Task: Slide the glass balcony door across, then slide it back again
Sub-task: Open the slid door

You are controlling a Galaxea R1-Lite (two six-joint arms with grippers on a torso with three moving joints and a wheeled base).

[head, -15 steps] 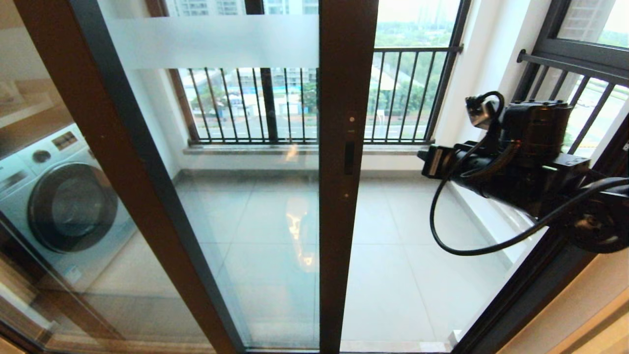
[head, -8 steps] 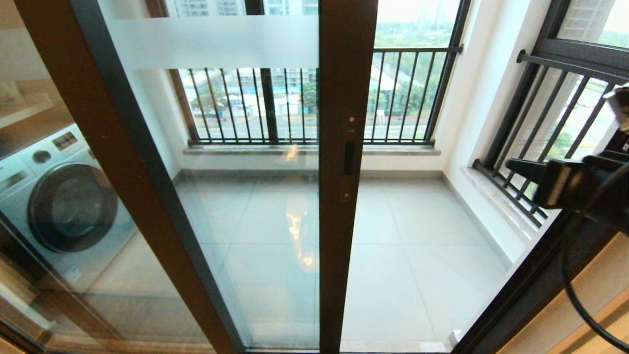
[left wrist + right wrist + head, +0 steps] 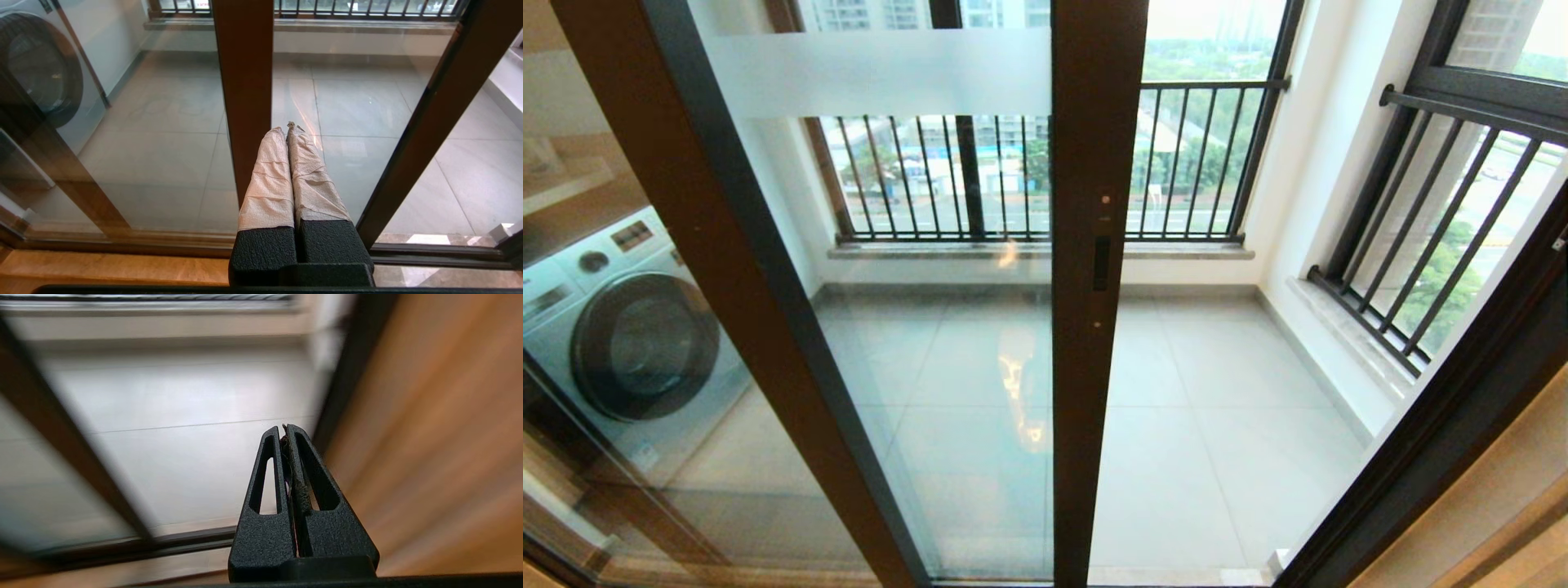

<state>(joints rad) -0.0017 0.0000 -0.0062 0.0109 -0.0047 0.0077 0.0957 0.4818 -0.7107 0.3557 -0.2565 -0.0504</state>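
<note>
Door stood half across; both grippers, left and right, were pressed together, off it. Next probably: keep drawing back from it.

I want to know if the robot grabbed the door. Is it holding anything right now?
No, nothing. Both end effectors are shut and empty: the left end effector and the right end effector, neither touching the glass balcony door.

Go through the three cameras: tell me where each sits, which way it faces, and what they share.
Head view: high on the robot, facing forward and down at the brown-framed glass balcony door with frosted band; no arm shows.
Left wrist view: low behind the shut, tape-wrapped left gripper, facing the door's lower frame.
Right wrist view: behind the shut black right gripper, facing floor and a wooden wall.
Shared: the pale tiled balcony floor.
</note>
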